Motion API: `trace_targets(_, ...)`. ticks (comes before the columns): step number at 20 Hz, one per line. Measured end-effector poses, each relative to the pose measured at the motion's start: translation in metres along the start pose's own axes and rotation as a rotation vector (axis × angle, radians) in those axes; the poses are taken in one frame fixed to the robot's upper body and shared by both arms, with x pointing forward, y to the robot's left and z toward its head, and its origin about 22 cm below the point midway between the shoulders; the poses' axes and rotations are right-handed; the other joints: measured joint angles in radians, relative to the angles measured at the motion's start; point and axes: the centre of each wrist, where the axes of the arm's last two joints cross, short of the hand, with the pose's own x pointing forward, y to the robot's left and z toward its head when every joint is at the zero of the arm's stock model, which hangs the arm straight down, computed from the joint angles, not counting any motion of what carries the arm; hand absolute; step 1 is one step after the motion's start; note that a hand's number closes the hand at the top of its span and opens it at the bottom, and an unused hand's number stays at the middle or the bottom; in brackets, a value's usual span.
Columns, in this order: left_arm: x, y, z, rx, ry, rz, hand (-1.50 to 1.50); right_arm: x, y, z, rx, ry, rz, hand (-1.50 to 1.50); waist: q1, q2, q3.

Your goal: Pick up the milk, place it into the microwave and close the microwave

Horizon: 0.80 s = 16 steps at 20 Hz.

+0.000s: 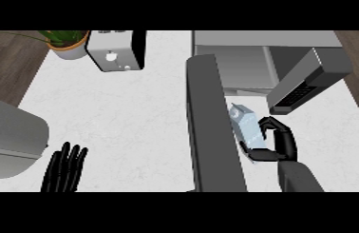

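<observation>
Here, your milk carton [247, 128] is a pale blue box with a peaked top, tilted so that top leans toward the counter's far edge. It sits in the right hand [278, 142], whose black fingers and thumb curl round its lower half from the right side. You see the carton just to the right of the microwave door [210, 122], which stands open as a long dark slab running from the counter's near edge toward the far edge. Whether carton and door touch, you cannot tell.

Beyond the carton, toward the far right corner of the counter [126, 113], you have the microwave [280, 61], its grey body open to you, with a slanted dark panel carrying a keypad on its right side.

Moving left across the white counter, your left hand [64, 166] shows near the near left corner, fingers straight and spread, holding nothing. A curved grey object [21, 139] lies at the left edge just beside it. At the far left corner you find a toaster-like silver and black appliance [118, 50] and, beside it, a potted plant [67, 43] in a pale pot with an orange rim.
</observation>
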Motion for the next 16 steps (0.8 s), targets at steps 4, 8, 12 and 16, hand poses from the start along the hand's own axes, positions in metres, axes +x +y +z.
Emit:
trace_targets(4, -0.001, 0.004, 0.008, 0.001, 0.003, 0.002, -1.5, 0.004, 0.019, -0.006, 0.006, -0.029, -0.034, 1.5, -0.003, -0.002, 0.0)
trace_targets(8, -0.001, 0.008, 0.004, 0.01, 0.011, -0.004, -1.5, 0.016, 0.04, -0.014, -0.005, -0.07, -0.045, 1.5, -0.01, -0.003, 0.001)
trace_targets(12, 0.002, 0.008, 0.005, 0.016, 0.011, -0.002, -1.5, 0.028, 0.053, -0.027, -0.032, -0.101, 0.003, 1.5, -0.011, -0.003, 0.001)
trace_targets(16, -0.006, 0.016, 0.008, 0.014, 0.022, -0.003, -1.5, 0.042, 0.059, -0.045, -0.064, -0.108, 0.052, 1.5, -0.011, -0.002, 0.001)
